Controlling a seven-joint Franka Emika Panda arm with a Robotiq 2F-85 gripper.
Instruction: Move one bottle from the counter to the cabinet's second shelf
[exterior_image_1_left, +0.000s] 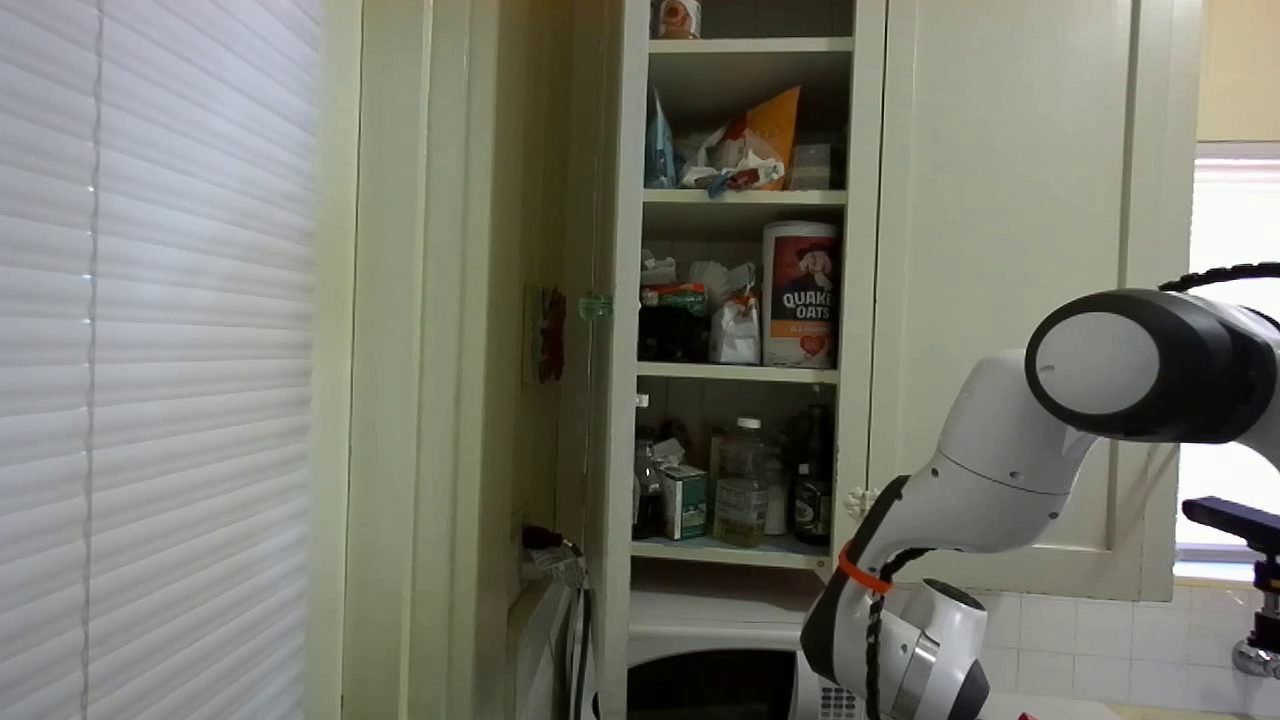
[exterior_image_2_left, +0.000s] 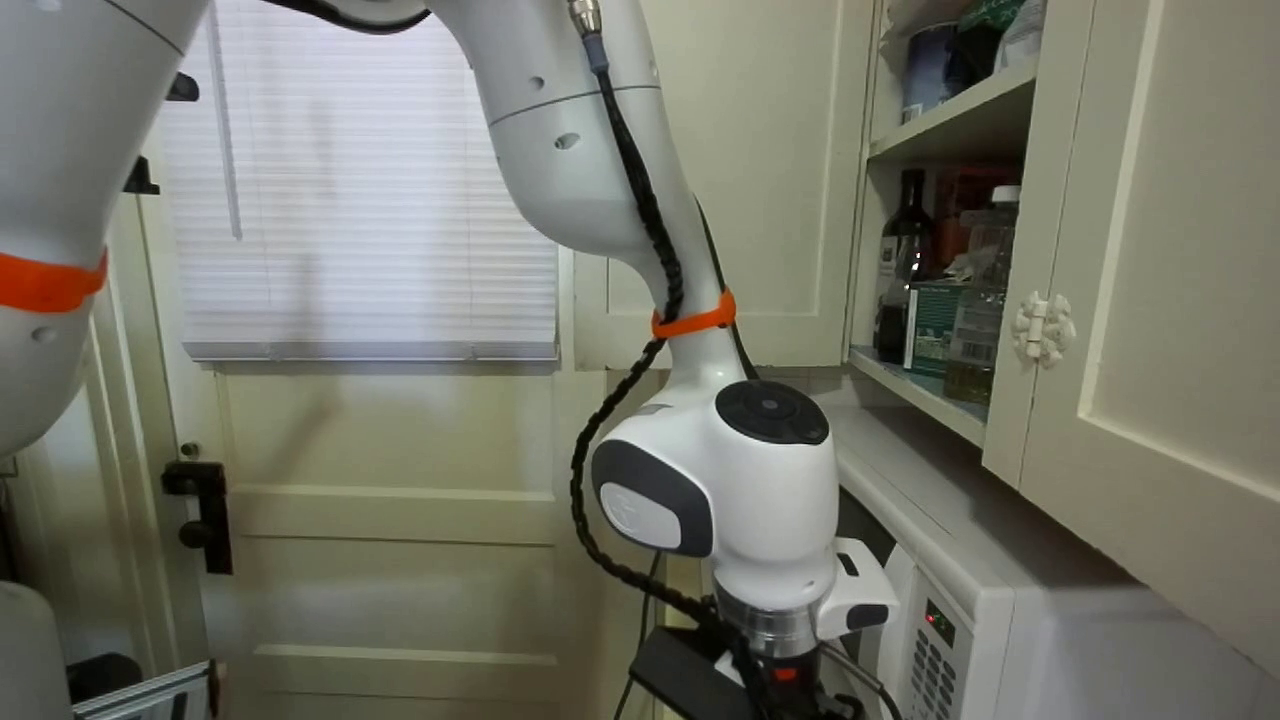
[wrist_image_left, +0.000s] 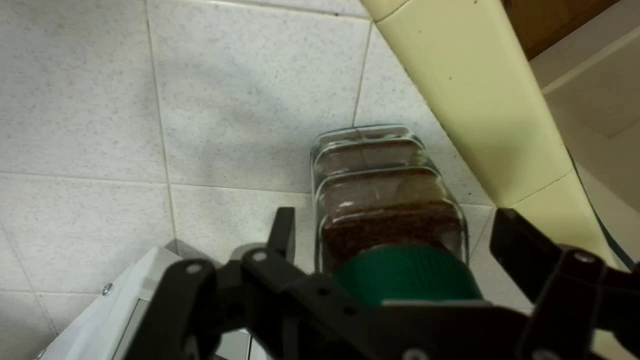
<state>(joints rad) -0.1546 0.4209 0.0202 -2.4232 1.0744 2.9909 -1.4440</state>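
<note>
A clear ridged bottle (wrist_image_left: 385, 185) with dark brown contents and a green lid stands on the whitish tiled counter (wrist_image_left: 240, 100) in the wrist view. My gripper (wrist_image_left: 395, 215) is open, one finger on each side of the bottle, with gaps showing at both sides. The gripper's base covers part of the lid. In the exterior views the bottle is hidden or out of frame, and the fingers do not show. The cream-white cabinet (exterior_image_1_left: 860, 250) stands open with stocked shelves; it also shows in an exterior view (exterior_image_2_left: 920, 400).
The lowest shelf holds a clear white-capped bottle (exterior_image_1_left: 740, 500), dark bottles and a green box (exterior_image_1_left: 685, 500). The shelf above holds an oats canister (exterior_image_1_left: 800, 295) and bags. A white microwave (exterior_image_2_left: 985, 600) sits below the cabinet beside the wrist. A yellow counter edge (wrist_image_left: 465, 90) runs close to the bottle.
</note>
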